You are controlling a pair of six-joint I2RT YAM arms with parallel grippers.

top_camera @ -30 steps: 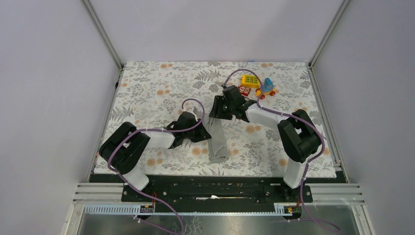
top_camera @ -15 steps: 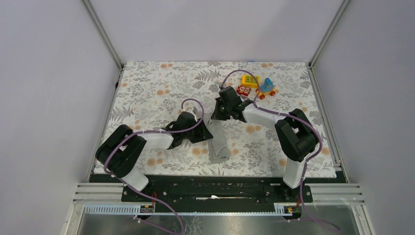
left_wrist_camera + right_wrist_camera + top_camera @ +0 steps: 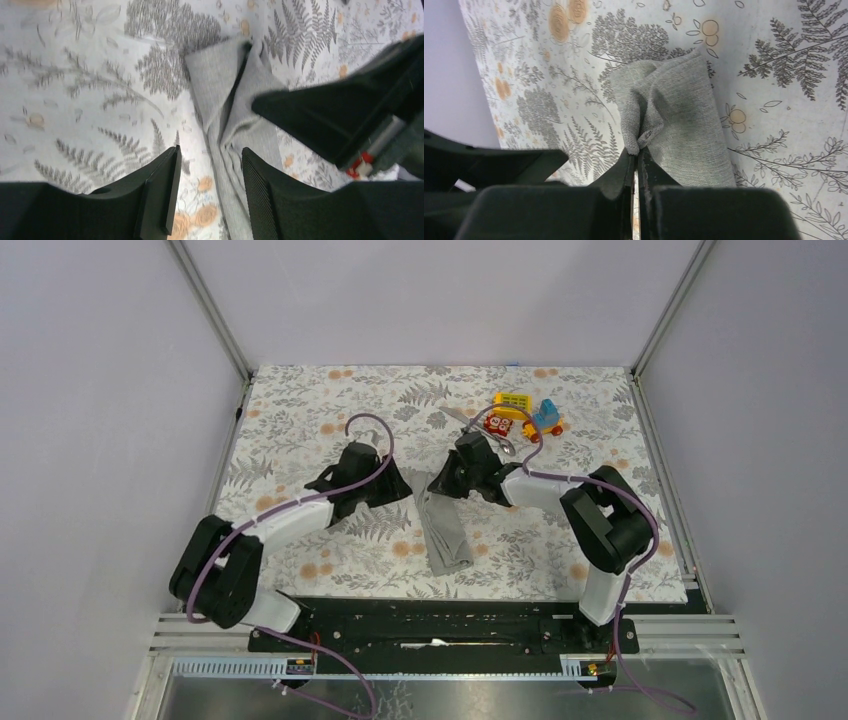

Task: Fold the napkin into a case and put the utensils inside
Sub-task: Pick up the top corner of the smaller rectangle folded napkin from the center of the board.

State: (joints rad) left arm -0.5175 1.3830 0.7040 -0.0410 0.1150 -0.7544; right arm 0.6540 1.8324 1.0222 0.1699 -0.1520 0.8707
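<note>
Across tabletop (image 3: 300, 410) centre: napkin (image 3: 447, 535), a folded grey strip.
Right pincer (image 3: 638, 150): clamped on a puckered fold at the napkin's far end.
Left pincer (image 3: 207, 165): jaws apart, napkin just beneath.

walls (image 3: 440, 300): plain pale grey | tablecloth (image 3: 300, 420): floral, wht/gry/org | alu rails (image 3: 700, 632) front, corner posts (image 3: 212, 308) rear
</note>
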